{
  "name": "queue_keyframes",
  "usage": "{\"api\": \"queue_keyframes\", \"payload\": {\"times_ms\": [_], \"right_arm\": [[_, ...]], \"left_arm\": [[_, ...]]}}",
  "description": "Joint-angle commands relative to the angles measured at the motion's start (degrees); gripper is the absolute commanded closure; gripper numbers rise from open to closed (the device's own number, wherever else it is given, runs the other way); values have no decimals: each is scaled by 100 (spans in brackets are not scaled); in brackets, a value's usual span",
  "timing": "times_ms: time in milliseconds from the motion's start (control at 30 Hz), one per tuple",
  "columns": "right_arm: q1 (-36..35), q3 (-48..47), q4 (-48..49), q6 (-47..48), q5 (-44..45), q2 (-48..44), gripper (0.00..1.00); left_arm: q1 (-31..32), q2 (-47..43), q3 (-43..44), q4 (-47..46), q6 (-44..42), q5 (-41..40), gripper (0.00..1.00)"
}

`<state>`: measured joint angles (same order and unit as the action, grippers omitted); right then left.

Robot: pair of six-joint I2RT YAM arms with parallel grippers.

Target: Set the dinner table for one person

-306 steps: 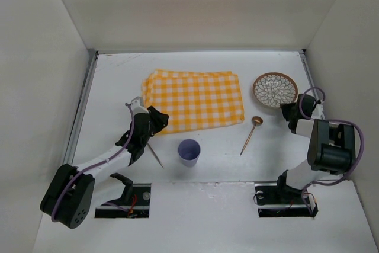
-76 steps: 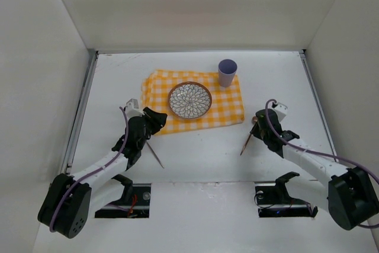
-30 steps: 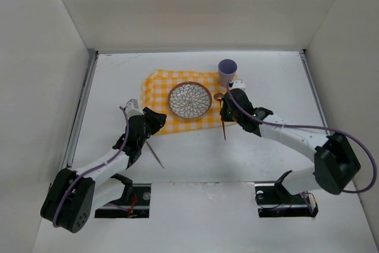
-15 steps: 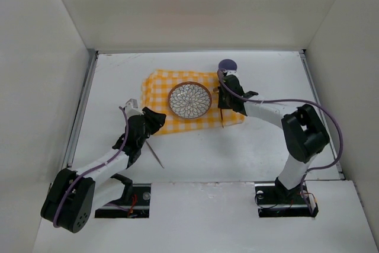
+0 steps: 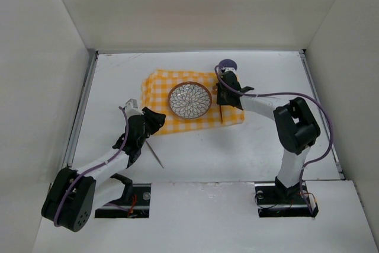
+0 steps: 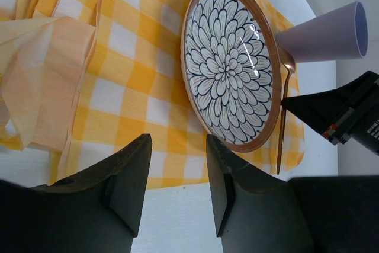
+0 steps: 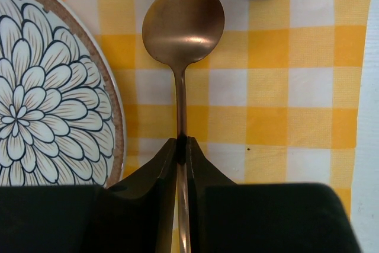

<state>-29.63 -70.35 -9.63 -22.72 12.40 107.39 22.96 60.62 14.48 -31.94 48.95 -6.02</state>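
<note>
Right gripper [image 7: 182, 146] pinching the spoon [image 7: 183, 22] on the checked cloth [image 5: 160, 87], plate [image 7: 53, 105] just beside, purple cup [image 6: 323, 34] ahead (tight spot). Left gripper [image 6: 177, 164] spread. White table [image 5: 266, 146], white walls [image 5: 195, 4].

I'm driving a robot test booth in a lab, not a home. Plain white wall panels [image 5: 35, 87] stand at 9, 12 and 3 o'clock around a matte white tabletop [image 5: 195, 164]. The left arm [image 5: 100, 161] and right arm [image 5: 290, 128], trailing purple cables [image 5: 328, 137], are bolted at 7 and 5 o'clock. Only the props look domestic: checked cloth [image 5: 160, 84], flower-patterned plate [image 5: 189, 99], lilac cup [image 5: 227, 65], copper spoon [image 5: 221, 114].
</note>
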Motion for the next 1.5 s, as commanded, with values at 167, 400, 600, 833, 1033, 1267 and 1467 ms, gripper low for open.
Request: {"api": "queue_keyframes", "payload": {"times_ms": [167,400,600,833,1033,1267,1467], "right_arm": [[5,12,286,-92,-19,-148,75],[-82,521,444,-119,7,-1043,65],[-240,1504,847,-276,43,-2414,63],[-855,2402,1463,-426,-19,-3312,96],[-997,2797,1797,-557,227,-3593,95],[-768,3123,2211,-857,25,-3770,69],[-575,3211,2395,-1024,-238,-3594,66]], "left_arm": [[-24,-103,-33,-234,-69,-232,62],[134,-331,72,328,-228,-900,63],[371,-911,485,1574,-298,-1445,63],[661,-1429,1240,4420,-35,-1884,74],[1223,-1571,1496,6286,544,-2755,86],[1786,-1211,1373,7052,1599,-2808,75],[1926,-737,1373,6922,1723,-2624,69]]}}
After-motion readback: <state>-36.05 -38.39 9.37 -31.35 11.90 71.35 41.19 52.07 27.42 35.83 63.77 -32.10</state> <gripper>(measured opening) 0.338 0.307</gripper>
